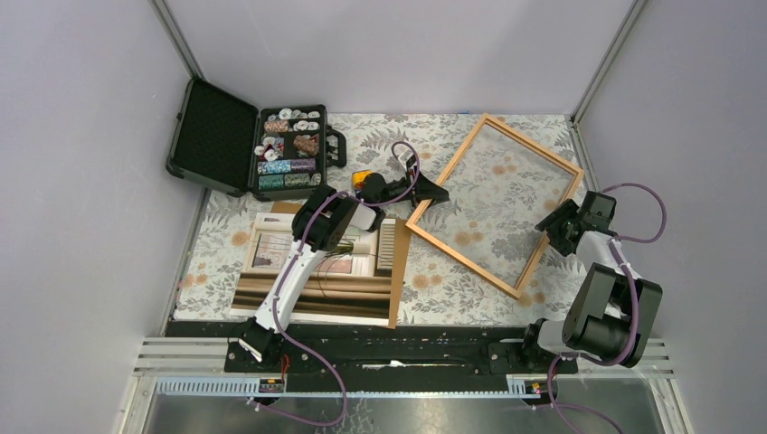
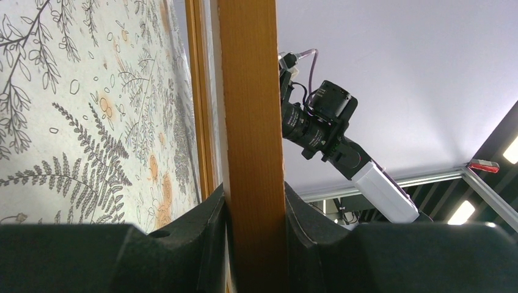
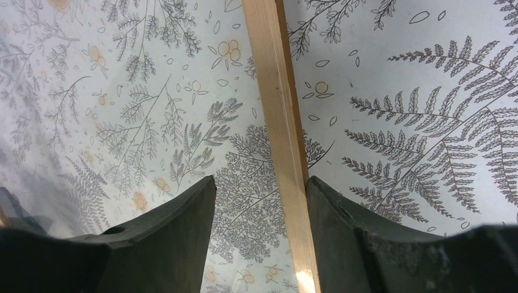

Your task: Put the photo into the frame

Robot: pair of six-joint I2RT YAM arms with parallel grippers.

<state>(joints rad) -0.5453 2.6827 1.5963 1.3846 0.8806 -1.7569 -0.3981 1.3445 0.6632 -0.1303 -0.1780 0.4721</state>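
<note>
The frame (image 1: pixel 463 258), thin light-brown wood, lies turned like a diamond at centre right, and the patterned cloth shows through it. My left gripper (image 1: pixel 432 194) is shut on the moulding near its left corner; in the left wrist view the wooden bar (image 2: pixel 253 122) fills the gap between both pads. My right gripper (image 1: pixel 553 224) stands open astride the frame's right edge. There the moulding (image 3: pixel 278 110) touches the right finger (image 3: pixel 342 226), with a gap on its other side. The photo (image 1: pixel 348 291) lies face up at the near left, partly hidden by the left arm.
A brown backing board (image 1: pixel 399 271) lies under the photo. An open black case (image 1: pixel 288 149) holding several chips stands at the back left. A small orange object (image 1: pixel 362 178) sits just behind the left wrist. Grey walls close in on three sides.
</note>
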